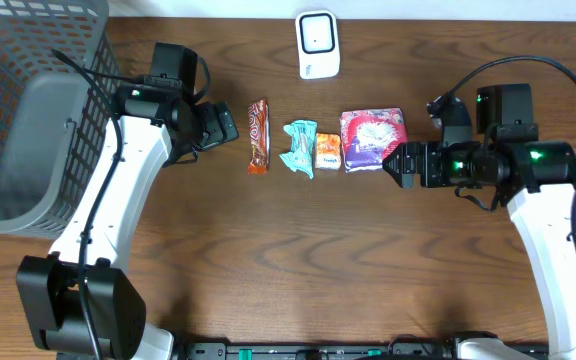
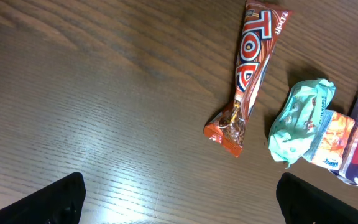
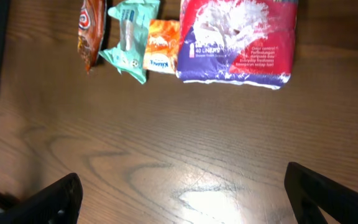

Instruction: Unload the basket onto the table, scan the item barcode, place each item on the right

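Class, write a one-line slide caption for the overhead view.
Chocolate bar, teal packet, orange packet and liner pack lie between the open left pincer and right pincer; scanner beyond.

Four packaged items in a row on your worktop [image 1: 288,250], with the scanner beyond them.
Reading from the left, you have a long brown-and-orange foil chocolate bar [image 1: 258,136] lying flat, its length running front to back. Near it is a crumpled teal plastic packet [image 1: 299,147], then a small orange sachet [image 1: 328,152] touching the teal one. Last is a larger red, white and purple soft plastic pack [image 1: 373,137], pressed against the sachet. The white rounded barcode scanner [image 1: 318,45], with its dark window, sits well apart from the row at the worktop's far edge.
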